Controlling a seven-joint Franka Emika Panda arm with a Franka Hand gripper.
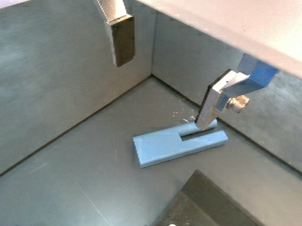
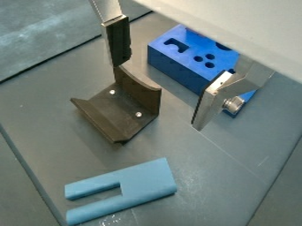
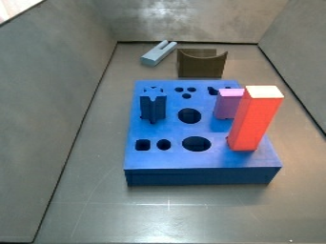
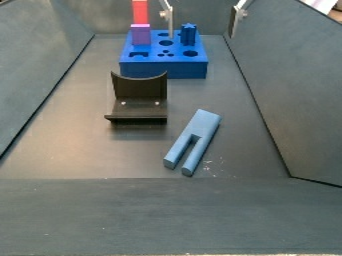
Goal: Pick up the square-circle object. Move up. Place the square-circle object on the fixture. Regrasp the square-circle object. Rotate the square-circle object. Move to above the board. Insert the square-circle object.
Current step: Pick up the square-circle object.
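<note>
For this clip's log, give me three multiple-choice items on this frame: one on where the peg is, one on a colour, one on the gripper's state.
1. Where is the peg?
A. lying flat on the floor beside the fixture
B. standing in a hole of the board
C. held between the fingers

2. What colour is the tallest block standing on the board?
A. green
B. red
C. yellow

3. What is the state of the gripper?
A. shut on the peg
B. shut on the pink block
C. open and holding nothing

Answers: 1 A, since both side views show it flat on the floor near the fixture. 2 B, as the side view shows a red block towering over the pink one. 3 C, since both wrist views show the fingers wide apart above the floor with nothing between them.
</note>
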